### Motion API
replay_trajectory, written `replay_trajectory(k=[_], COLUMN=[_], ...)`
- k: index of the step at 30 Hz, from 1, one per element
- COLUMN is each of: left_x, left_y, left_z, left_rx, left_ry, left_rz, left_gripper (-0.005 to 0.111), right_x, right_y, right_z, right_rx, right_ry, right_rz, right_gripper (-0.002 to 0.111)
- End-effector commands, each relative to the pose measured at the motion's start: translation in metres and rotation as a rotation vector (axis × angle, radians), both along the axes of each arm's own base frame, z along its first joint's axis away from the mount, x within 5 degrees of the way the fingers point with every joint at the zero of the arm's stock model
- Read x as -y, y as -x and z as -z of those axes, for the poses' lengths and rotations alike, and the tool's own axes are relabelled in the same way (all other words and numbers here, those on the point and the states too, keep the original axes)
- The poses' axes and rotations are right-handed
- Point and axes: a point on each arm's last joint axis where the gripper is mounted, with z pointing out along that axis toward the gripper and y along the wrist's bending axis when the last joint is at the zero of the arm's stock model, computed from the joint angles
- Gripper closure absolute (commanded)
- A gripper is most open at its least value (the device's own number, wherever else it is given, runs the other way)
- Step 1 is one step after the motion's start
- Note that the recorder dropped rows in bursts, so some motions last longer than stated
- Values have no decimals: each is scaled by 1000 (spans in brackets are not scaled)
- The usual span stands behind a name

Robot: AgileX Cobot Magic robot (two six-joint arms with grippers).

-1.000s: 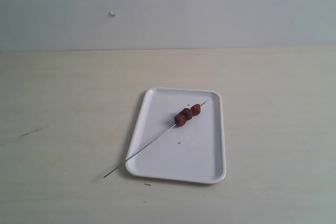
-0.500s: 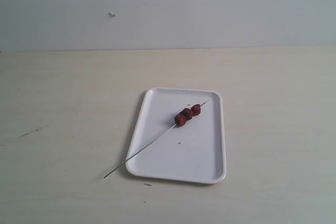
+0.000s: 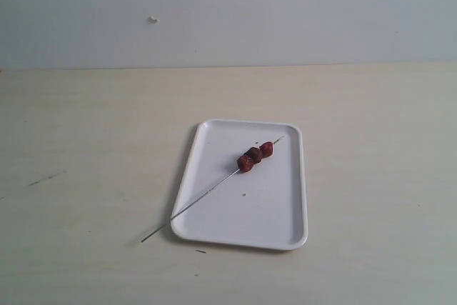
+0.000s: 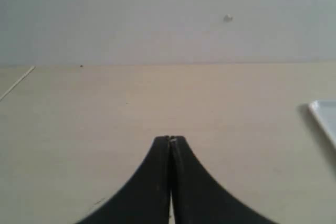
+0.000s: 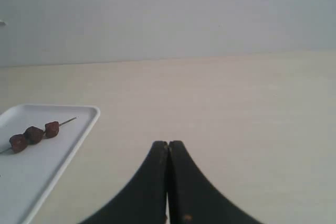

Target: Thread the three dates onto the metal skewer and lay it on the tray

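Observation:
The three dates (image 3: 255,155) sit in a row on the metal skewer (image 3: 207,195), which lies slantwise across the white tray (image 3: 275,223); its bare end sticks out past the tray's near left rim onto the table. In the right wrist view the dates (image 5: 34,135) and the tray (image 5: 79,129) lie well off to one side of my right gripper (image 5: 168,143), which is shut with nothing in it. My left gripper (image 4: 170,139) is shut and empty too, with only a corner of the tray (image 4: 324,119) at the picture's edge. Neither gripper shows in the exterior view.
The pale wooden table (image 3: 86,148) runs back to a plain grey wall (image 3: 285,12). A few small dark marks (image 3: 44,178) lie on the table left of the tray.

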Motion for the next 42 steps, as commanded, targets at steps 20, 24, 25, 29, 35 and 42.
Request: replay_trajectory(k=[20, 24, 25, 29, 35, 42], left_x=[-1, -1, -1, -1, -1, -1], left_y=[3, 3, 3, 3, 3, 3], left_z=[12, 12, 12, 12, 12, 12], left_rx=[-131, -131, -131, -131, -131, -131], left_ry=[-127, -127, -127, -127, -127, -127], left_rz=[11, 11, 11, 11, 11, 11], left_gripper=[107, 107, 107, 107, 107, 107], right_x=[0, 0, 0, 0, 0, 0], right_y=[0, 0, 0, 0, 0, 0], right_z=[1, 1, 1, 1, 1, 1], right_rx=[6, 6, 6, 7, 7, 7], right_ry=[-10, -10, -10, -12, -12, -12], right_rz=[6, 6, 6, 5, 5, 5], right_gripper=[108, 108, 108, 108, 108, 108])
